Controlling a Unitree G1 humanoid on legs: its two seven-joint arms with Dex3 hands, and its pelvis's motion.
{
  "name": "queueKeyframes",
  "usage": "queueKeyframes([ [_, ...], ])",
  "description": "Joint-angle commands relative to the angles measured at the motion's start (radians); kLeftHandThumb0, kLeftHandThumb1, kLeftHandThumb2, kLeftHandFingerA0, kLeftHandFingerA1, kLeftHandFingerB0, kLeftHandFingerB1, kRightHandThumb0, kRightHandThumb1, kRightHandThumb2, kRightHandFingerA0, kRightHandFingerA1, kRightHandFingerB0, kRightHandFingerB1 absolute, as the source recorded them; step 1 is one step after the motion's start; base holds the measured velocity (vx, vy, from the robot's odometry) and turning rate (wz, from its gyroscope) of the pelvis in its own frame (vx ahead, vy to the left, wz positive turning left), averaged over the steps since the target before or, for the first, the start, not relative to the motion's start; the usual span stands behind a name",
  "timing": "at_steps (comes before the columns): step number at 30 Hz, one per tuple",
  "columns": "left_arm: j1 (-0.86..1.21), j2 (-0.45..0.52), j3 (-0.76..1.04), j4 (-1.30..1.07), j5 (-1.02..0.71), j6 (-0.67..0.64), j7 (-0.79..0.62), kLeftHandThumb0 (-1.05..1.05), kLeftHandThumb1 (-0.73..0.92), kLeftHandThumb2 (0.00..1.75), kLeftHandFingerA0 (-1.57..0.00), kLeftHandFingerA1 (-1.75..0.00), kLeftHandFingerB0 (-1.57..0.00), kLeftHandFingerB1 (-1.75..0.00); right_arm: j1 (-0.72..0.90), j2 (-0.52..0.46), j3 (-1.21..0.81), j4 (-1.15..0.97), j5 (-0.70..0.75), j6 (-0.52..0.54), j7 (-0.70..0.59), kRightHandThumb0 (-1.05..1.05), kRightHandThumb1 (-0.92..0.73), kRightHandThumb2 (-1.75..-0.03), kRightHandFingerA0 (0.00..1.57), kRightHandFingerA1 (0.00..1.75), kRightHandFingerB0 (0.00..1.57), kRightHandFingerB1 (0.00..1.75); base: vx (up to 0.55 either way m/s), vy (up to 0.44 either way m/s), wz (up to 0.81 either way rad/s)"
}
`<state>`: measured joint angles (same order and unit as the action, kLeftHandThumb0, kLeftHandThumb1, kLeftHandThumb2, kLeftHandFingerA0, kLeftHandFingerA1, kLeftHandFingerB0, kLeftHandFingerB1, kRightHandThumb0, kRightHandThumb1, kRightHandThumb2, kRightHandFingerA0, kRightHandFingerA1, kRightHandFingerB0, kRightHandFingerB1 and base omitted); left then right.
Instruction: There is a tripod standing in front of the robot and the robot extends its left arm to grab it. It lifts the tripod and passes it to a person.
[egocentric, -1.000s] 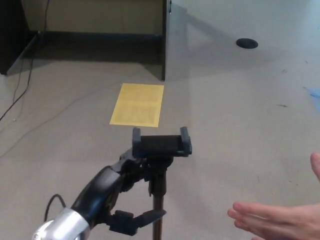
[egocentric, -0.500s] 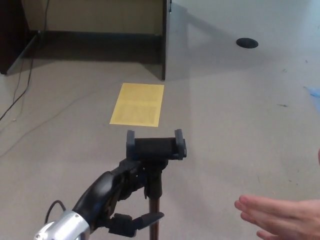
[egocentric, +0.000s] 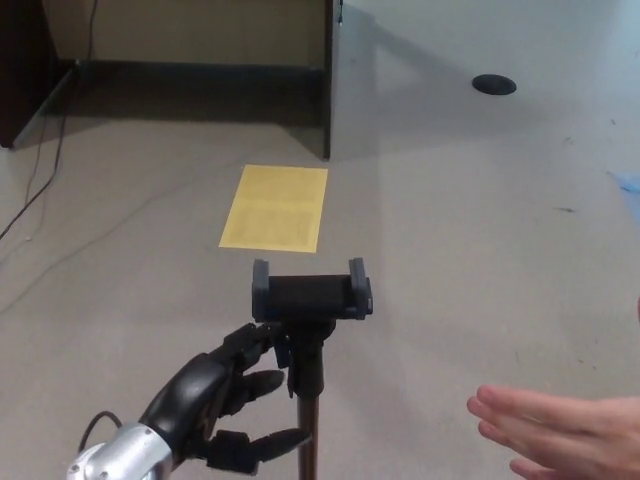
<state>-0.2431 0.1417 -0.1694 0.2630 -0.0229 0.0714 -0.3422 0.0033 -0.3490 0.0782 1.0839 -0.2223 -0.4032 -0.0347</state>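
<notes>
A black tripod stands in front of me, its phone clamp head (egocentric: 311, 294) level above a thin pole (egocentric: 311, 425). My left hand (egocentric: 222, 398) sits just left of the pole, below the clamp. Its fingers (egocentric: 252, 352) are spread apart and point toward the pole, and the thumb tip reaches the pole lower down without closing around it. A person's open hand (egocentric: 560, 435) comes in from the lower right, palm flat, apart from the tripod. My right hand does not show.
A yellow sheet (egocentric: 276, 208) lies on the grey floor beyond the tripod. A dark partition edge (egocentric: 328, 90) stands behind it. A black round floor plate (egocentric: 494, 86) is at far right and a cable (egocentric: 42, 185) runs along the left.
The tripod head shifted slightly left a second ago and now holds still. My left hand's fingers have spread and drawn back from the pole. The person's hand stays at lower right.
</notes>
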Motion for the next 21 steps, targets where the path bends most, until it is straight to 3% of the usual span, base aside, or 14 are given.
queueKeyframes([
  [1, 0.010, -0.009, -0.014, 0.005, 0.036, -0.024, 0.024, -0.66, 0.44, 0.55, -0.18, -0.37, 0.00, -0.20, 0.011, -0.015, 0.005, -0.010, -0.011, -0.018, -0.003, -0.38, -0.68, -0.60, 0.65, 0.41, 0.45, 0.35, 0.00, 0.000, 0.00],
  [2, 0.021, -0.011, -0.023, -0.007, 0.044, -0.020, 0.028, -0.64, 0.36, 0.74, -0.12, -0.44, -0.03, -0.15, 0.014, -0.017, 0.009, -0.003, -0.016, -0.026, -0.005, -0.38, -0.68, -0.60, 0.63, 0.41, 0.46, 0.35, 0.00, 0.000, 0.00],
  [7, 0.034, -0.019, -0.035, -0.018, 0.046, -0.026, 0.020, -0.65, 0.33, 0.67, -0.09, -0.43, -0.01, -0.12, -0.008, -0.028, 0.037, 0.000, -0.048, -0.003, -0.023, -0.42, -0.69, -0.61, 0.69, 0.42, 0.49, 0.36, 0.00, 0.000, 0.00],
  [8, 0.034, -0.022, -0.036, -0.018, 0.043, -0.025, 0.019, -0.66, 0.38, 0.59, -0.09, -0.37, 0.00, -0.16, -0.008, -0.028, 0.039, -0.001, -0.048, 0.000, -0.024, -0.49, -0.57, -0.83, 0.62, 0.55, 0.44, 0.49, 0.00, 0.000, 0.00],
  [9, 0.035, -0.028, -0.036, -0.016, 0.037, -0.025, 0.017, -0.54, 0.34, 0.77, -0.05, -0.45, 0.00, -0.16, -0.010, -0.027, 0.040, 0.000, -0.046, 0.001, -0.022, -0.48, -0.57, -0.83, 0.63, 0.55, 0.45, 0.49, 0.00, 0.000, 0.00],
  [12, 0.033, -0.043, -0.045, 0.005, 0.035, -0.036, 0.014, -0.54, 0.34, 0.77, -0.04, -0.45, 0.00, -0.17, -0.001, -0.025, 0.037, 0.005, -0.041, -0.012, -0.025, -0.48, -0.56, -0.83, 0.64, 0.56, 0.47, 0.50, 0.00, 0.000, 0.00],
  [13, -0.008, -0.052, -0.039, 0.042, 0.030, -0.046, 0.011, -0.61, 0.41, 0.55, -0.11, -0.36, 0.00, -0.19, -0.030, -0.026, 0.036, 0.010, -0.041, 0.000, -0.021, -0.48, -0.56, -0.82, 0.65, 0.56, 0.47, 0.50, 0.00, 0.000, 0.00],
  [14, -0.010, -0.057, -0.048, 0.045, 0.038, -0.043, 0.013, -0.54, 0.33, 0.73, -0.06, -0.40, 0.00, -0.15, -0.028, -0.027, 0.042, 0.009, -0.050, 0.003, -0.027, -0.48, -0.56, -0.82, 0.63, 0.55, 0.46, 0.49, 0.00, 0.000, 0.00],
  [15, -0.019, -0.058, -0.062, 0.048, 0.060, -0.037, 0.024, -0.55, 0.33, 0.74, -0.04, -0.39, 0.00, -0.15, -0.026, -0.028, 0.046, 0.009, -0.055, -0.004, -0.033, -0.41, -0.68, -0.60, 0.69, 0.41, 0.51, 0.36, 0.00, 0.000, 0.00],
  [20, -0.015, -0.085, -0.084, 0.065, 0.093, 0.018, 0.070, -0.43, 0.31, 0.67, -0.06, -0.43, 0.00, -0.14, -0.001, -0.017, 0.053, 0.015, -0.056, -0.012, -0.027, -0.43, -0.68, -0.60, 0.70, 0.42, 0.51, 0.36, 0.00, 0.000, 0.00],
  [21, -0.018, -0.093, -0.080, 0.077, 0.093, 0.028, 0.081, -0.44, 0.40, 0.51, -0.12, -0.37, 0.00, -0.17, 0.002, -0.017, 0.055, 0.015, -0.058, -0.020, -0.026, -0.43, -0.68, -0.60, 0.71, 0.42, 0.52, 0.37, 0.00, 0.000, 0.00],
])
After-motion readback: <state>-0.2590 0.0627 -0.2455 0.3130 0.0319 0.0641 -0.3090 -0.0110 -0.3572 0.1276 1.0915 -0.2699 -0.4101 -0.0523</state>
